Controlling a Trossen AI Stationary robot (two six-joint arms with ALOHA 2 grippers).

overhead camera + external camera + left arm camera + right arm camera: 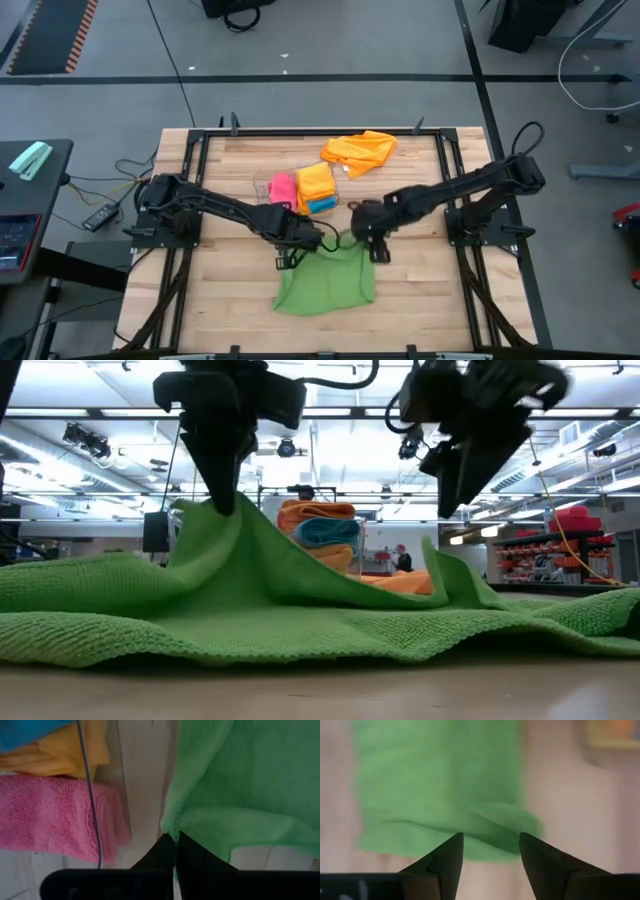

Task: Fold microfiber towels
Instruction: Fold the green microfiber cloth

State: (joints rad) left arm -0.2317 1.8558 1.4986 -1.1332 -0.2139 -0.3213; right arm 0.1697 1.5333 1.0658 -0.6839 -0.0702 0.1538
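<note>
- Green towel [325,285]: spread on the table [230,300] on the near side of both claws, rumpled, not a neat square. Far edge lifted under the claws. Fold looks half made at best.
- Left claw [322,238]: pinched tight on the green towel's far-left corner, holding it up in a peak off the table (low view shows the tent shape).
- Right claw [490,852]: fingers spread apart w/ nothing between them, hovering just above the towel's far-right corner; that corner lies slack under it. Looks released, so that side is prob. laid down or dropped.
- Just beyond the left claw: pink towel [55,815] folded, w/ a yellow towel [316,180] and blue towel [322,206] stacked beside it, in or at the clear bin [268,184]. These count as done, approx.
- Farther, beyond the right claw: orange towel [360,150] in a loose heap near the table's far edge, unfolded.
- Judgement: a few towels done, green in progress, orange left. Green needs its fold finished & flattened.
</note>
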